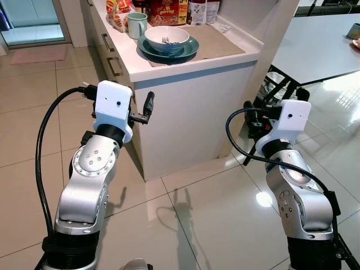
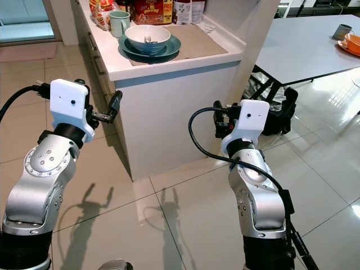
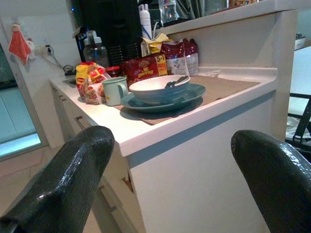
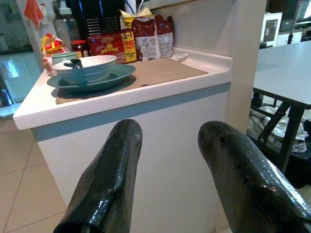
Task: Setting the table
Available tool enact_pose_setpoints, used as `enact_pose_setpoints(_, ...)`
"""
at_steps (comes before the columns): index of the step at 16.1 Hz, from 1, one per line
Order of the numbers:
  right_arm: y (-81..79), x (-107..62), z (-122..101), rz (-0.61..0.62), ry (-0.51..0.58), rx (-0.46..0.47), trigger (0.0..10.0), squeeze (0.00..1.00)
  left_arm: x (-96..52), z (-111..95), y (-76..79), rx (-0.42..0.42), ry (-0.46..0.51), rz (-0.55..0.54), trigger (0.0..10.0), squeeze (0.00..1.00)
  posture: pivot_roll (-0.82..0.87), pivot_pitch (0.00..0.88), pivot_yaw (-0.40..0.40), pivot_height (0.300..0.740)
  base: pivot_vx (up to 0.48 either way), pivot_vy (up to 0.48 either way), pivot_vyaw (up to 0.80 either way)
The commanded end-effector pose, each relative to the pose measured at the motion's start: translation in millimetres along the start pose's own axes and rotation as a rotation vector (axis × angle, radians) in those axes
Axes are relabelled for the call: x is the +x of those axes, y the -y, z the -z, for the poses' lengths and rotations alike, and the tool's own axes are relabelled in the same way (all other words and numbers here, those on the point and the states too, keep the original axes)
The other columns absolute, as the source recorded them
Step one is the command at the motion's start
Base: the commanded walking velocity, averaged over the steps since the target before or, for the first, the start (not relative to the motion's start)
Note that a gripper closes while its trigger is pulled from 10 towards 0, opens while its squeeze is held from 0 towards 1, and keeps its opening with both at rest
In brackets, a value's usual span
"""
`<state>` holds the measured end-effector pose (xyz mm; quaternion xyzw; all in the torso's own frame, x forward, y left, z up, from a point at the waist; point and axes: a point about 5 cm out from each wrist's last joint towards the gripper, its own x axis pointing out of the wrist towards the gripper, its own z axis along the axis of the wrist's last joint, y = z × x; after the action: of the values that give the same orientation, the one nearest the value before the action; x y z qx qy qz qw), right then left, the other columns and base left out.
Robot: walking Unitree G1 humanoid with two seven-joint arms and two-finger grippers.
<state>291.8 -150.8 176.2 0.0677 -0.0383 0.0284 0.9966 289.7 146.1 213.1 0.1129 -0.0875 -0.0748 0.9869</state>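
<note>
White bowl [image 1: 166, 38] with fork on blue plate [image 1: 169, 50], surely hard, slippery, breakable: best lifted by plate's rim; left pincer [image 1: 147, 107] and right pincer [image 1: 248, 115] apart, empty.

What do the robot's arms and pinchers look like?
Both arms are shiny silver metal with round jointed parts and black bands. Each wrist wears a white boxy block. A thick black cable loops beside each arm. The left gripper and right gripper each have two long, glossy black fingers with rounded tips.
</note>
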Motion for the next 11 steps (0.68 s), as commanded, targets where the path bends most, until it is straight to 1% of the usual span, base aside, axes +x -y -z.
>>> enact_pose_setpoints(1, 1.9, 0.8, -1.4, 0.011, -0.004, 0.003, 10.0, 0.0, 1.9, -2.1, 1.1, -0.001, 0.005, 0.009, 10.0, 0.0, 0.09, 0.0, -0.045, 0.74, 0.0, 0.0, 0.0)
enact_pose_setpoints(10, 1.9, 0.8, -1.4, 0.011, -0.004, 0.003, 10.0, 0.0, 1.9, -2.1, 1.1, -0.001, 0.005, 0.009, 10.0, 0.0, 0.09, 0.0, -0.045, 0.74, 0.0, 0.0, 0.0)
enact_pose_setpoints(11, 1.6, 0.8, -0.7, 0.015, -0.019, 0.002, 10.0, 0.0, 1.6, -1.7, 0.9, -0.005, 0.003, 0.01, 10.0, 0.0, 0.0, 0.0, 0.0, 0.74, 0.0, 0.0, 0.0)
